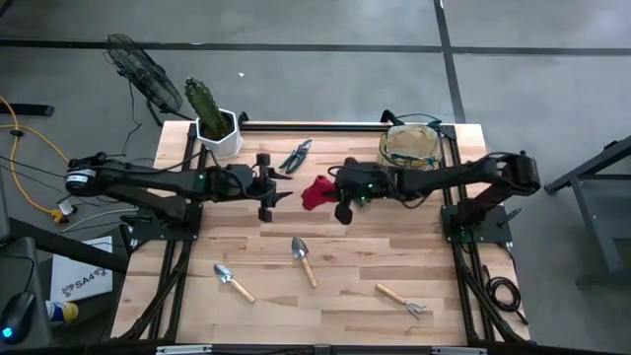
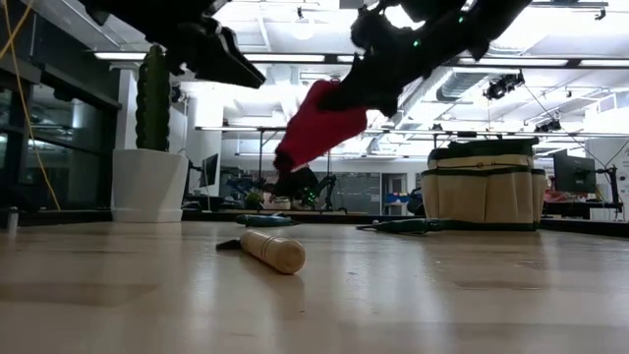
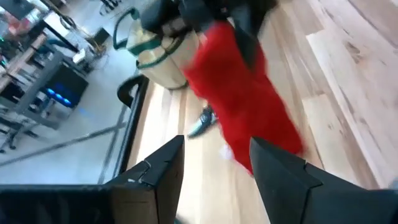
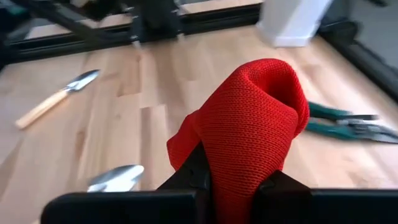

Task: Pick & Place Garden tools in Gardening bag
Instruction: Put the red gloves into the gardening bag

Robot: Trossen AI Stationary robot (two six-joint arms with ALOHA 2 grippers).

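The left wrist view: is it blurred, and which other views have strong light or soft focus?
Left wrist view: the red glove and gardening bag are smeared. Low view: ceiling lights glare and the arms are dark silhouettes. Right wrist view: the glove is sharp, the trowel softer.

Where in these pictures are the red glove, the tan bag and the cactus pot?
red glove [image 4: 249, 124], right wrist view, on the knitted fabric above the fingers.
tan bag [image 2: 482, 197], low view, on its front wall.
cactus pot [image 1: 223, 136], high view, on the white pot's side.
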